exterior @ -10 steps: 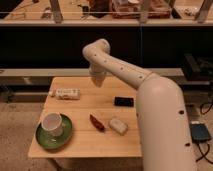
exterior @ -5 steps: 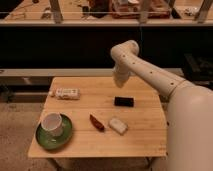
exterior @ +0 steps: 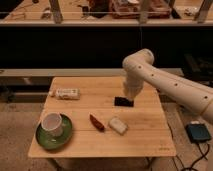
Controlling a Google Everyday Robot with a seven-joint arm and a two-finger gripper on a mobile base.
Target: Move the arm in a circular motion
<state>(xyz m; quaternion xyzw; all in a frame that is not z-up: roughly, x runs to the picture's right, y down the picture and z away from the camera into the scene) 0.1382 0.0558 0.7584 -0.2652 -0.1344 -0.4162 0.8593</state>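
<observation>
The cream-white arm (exterior: 170, 86) reaches in from the right edge, over the right back part of the wooden table (exterior: 145, 140). Its rounded elbow (exterior: 140, 59) is the highest part. From there the last segment hangs straight down. The gripper (exterior: 131, 95) is at its lower end, well above the table, near a small black object (exterior: 124, 101) lying on it. Small dark dots run along the arm's long segment.
On the table are a white cup (exterior: 51, 123) on a green plate (exterior: 64, 140), a reddish-brown item (exterior: 97, 123), a pale packet (exterior: 118, 125) and a white box (exterior: 66, 93). A dark device (exterior: 199, 133) lies on the floor at right. A dark counter stands behind.
The arm's elbow and hanging end have swung to the right, from above the table's middle back to above its right back part by the black object. The table items have not moved.
</observation>
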